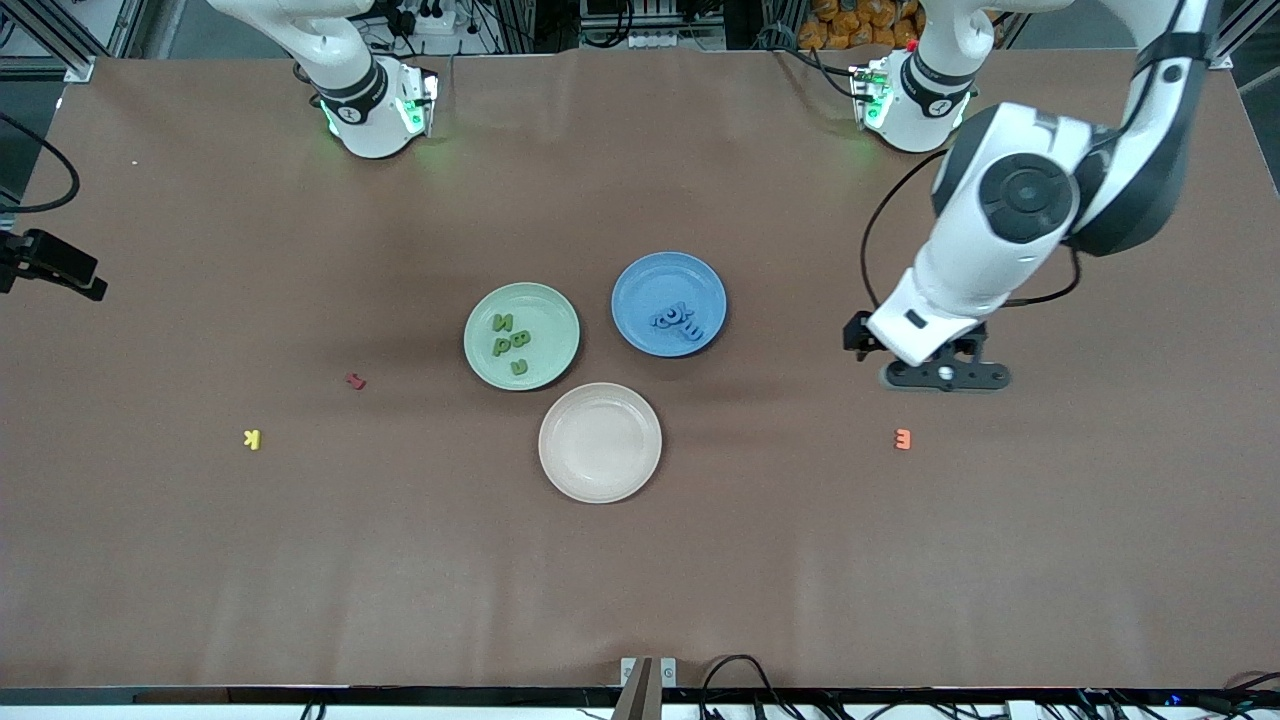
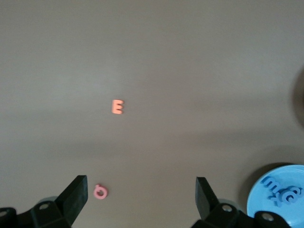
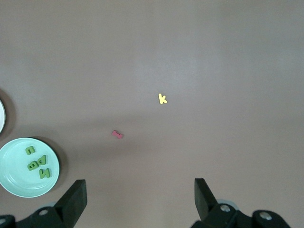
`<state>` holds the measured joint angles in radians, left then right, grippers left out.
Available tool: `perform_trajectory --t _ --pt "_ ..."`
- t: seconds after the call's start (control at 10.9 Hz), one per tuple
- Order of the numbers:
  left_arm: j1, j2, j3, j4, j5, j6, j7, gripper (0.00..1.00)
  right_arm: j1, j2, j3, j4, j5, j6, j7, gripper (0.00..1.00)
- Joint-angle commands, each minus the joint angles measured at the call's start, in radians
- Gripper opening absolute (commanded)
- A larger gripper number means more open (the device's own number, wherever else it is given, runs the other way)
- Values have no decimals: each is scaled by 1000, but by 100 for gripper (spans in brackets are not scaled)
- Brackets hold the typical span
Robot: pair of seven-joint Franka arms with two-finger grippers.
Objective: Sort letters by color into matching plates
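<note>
Nearest the front camera lies the beige-pink plate (image 1: 600, 478), bare of letters; a little farther sit the yellow letter (image 1: 252, 438) toward my right arm's end and the orange E (image 1: 903, 439) toward my left arm's end; the red letter (image 1: 355, 381) lies between the yellow one and the pale green plate (image 1: 478, 360). My left gripper (image 1: 945, 376) hangs well above the table just past the orange E, its fingers (image 2: 76, 195) spread wide and holding nothing; my left wrist view shows a small pink letter (image 2: 100, 192) on the table beneath them. The green plate holds four green letters (image 1: 510, 340); beside it and slightly farther, the blue plate (image 1: 640, 275) holds a cluster of blue letters (image 1: 678, 319). My right gripper (image 3: 140, 199) hovers high over the table's right-arm end, fingers spread, empty.
</note>
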<state>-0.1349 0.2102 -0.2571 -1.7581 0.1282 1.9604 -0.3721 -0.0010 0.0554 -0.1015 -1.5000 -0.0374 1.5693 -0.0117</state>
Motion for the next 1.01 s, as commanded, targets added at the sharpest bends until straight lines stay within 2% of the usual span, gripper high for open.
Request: perform_trajectory --t 0.0,0.37,0.46,0.64,0.92 --pt "51 -80 -4 0 -7 -84 28 100 1 -6 -4 4 14 3 9 100" --pt "151 -116 -7 8 -19 -84 203 100 3 -5 -4 3 14 6 9 100" --pt "164 -144 -5 8 -22 -87 272 100 3 -5 -4 3 13 8 9 100" --pt "173 -186 -4 12 -22 -121 289 100 3 -5 -4 1 13 6 9 100" --pt "216 -183 -5 113 -68 -231 289 100 -7 -6 -6 1 13 5 9 100"
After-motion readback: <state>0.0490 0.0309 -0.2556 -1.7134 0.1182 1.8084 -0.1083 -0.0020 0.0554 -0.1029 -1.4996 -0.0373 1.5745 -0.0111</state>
